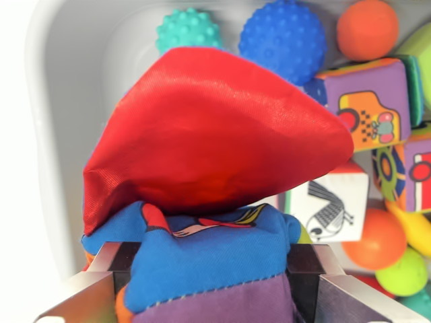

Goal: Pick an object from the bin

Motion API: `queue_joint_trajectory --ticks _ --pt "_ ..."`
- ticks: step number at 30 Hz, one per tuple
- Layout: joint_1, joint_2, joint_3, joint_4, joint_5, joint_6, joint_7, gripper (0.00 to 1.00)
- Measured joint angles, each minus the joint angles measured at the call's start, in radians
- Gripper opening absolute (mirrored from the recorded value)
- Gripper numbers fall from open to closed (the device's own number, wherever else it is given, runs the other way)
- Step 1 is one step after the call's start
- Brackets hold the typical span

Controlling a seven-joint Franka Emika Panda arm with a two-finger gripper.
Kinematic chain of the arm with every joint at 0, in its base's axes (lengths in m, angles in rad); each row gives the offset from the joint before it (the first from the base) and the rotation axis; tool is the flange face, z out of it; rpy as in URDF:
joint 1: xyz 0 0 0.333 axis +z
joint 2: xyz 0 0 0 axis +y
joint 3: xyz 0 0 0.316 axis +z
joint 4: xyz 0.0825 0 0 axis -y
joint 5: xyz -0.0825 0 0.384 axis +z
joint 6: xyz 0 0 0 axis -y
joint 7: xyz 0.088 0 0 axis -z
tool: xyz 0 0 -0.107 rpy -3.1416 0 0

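The hand (214, 282) is pinching a soft cloth toy (209, 202), one silver finger on each side. The toy is blue and purple with a shiny red cape, and it is up close above the white bin (74, 101). In the bin lie a blue bumpy ball (283, 40), a teal bumpy ball (188, 30), an orange ball (368, 29) and soft picture blocks (367, 101).

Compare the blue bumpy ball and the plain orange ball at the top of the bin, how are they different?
The blue bumpy ball is covered in small raised nubs, while the orange ball near the top right is smooth. The blue bumpy ball looks clearly larger than the orange ball. The blue bumpy ball sits beside a teal bumpy ball; the orange ball lies above a purple fabric block. Both are round, single-coloured, and lie loose in the bin.
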Motion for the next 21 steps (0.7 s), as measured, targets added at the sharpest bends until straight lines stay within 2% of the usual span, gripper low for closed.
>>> queue_joint_trajectory --ticks 12,21 --pt "0.0 -0.015 0.0 0.04 0.0 -0.056 0.0 0.0" --pt "0.0 -0.016 0.0 0.047 0.001 -0.064 0.0 0.0"
